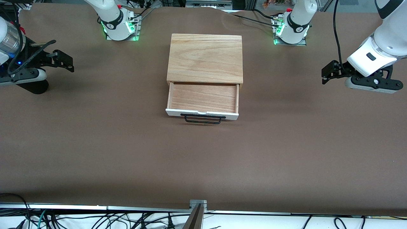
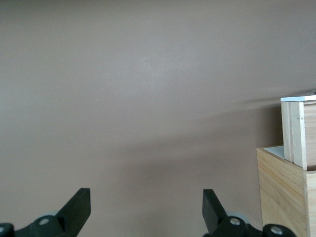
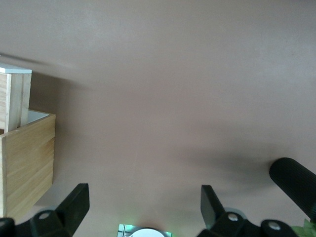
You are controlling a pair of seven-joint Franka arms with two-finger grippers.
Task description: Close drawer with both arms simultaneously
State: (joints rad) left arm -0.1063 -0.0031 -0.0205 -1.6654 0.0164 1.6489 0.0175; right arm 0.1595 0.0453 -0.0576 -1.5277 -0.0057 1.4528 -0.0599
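Note:
The light-wood box [image 1: 205,58] stands mid-table. Its drawer [image 1: 203,97] is pulled out toward the front camera, with a white front panel [image 1: 202,113] and a black wire handle [image 1: 203,119]. The tray is empty. My left gripper [image 1: 327,72] is open and empty, above the table at the left arm's end, well apart from the box. My right gripper [image 1: 65,62] is open and empty, above the table at the right arm's end. The box and drawer edge show in the left wrist view [image 2: 291,163] and in the right wrist view [image 3: 22,148].
The brown table cover [image 1: 203,159] spreads all around the box. The two arm bases [image 1: 119,27] [image 1: 291,30] stand at the table's edge farthest from the front camera. Cables lie below the table's front edge [image 1: 95,219].

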